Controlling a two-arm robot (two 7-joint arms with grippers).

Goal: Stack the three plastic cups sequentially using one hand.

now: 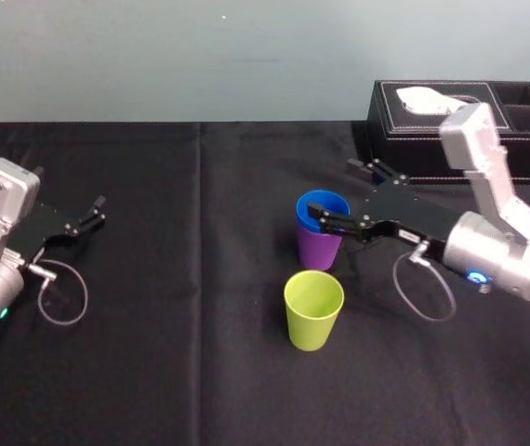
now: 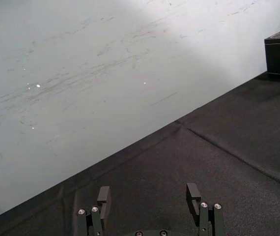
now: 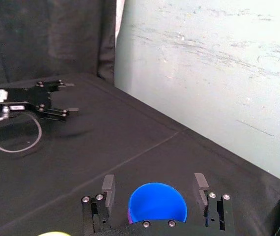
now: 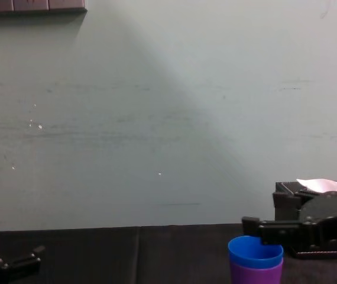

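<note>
the blue cup [image 1: 319, 204] sits nested in the purple cup [image 1: 319, 249] just right of the middle of the head view. the yellow-green cup [image 1: 313, 309] stands alone just below them, upright and apart from the pair. the right tool [image 1: 332, 190] comes in from the right of the frame, its fingers spread, one on each side of the blue rim. in the right wrist view we see open space between each finger and the cup, so it pinches nothing. the left tool [image 1: 93, 214] lies at the far left of the desk [image 1: 200, 372], also spread and holding nothing.

we judge that one cup is left to join, and that the right tool alone should do it.

if we take the pair, we should grip low enough to press on the purple wall as well. a pinch on the blue rim alone could pull blue out and leave purple behind. press gently, since thin tapered plastic may slip or squeeze out of round. lift straight up, centre over the yellow-green mouth, and lower without tilt so the rims do not catch.

if instead we fetch the yellow-green cup, we should first draw back level toward the right of the frame. that way neither finger clips the stack or the black box [image 1: 432, 139] at the upper right.
</note>
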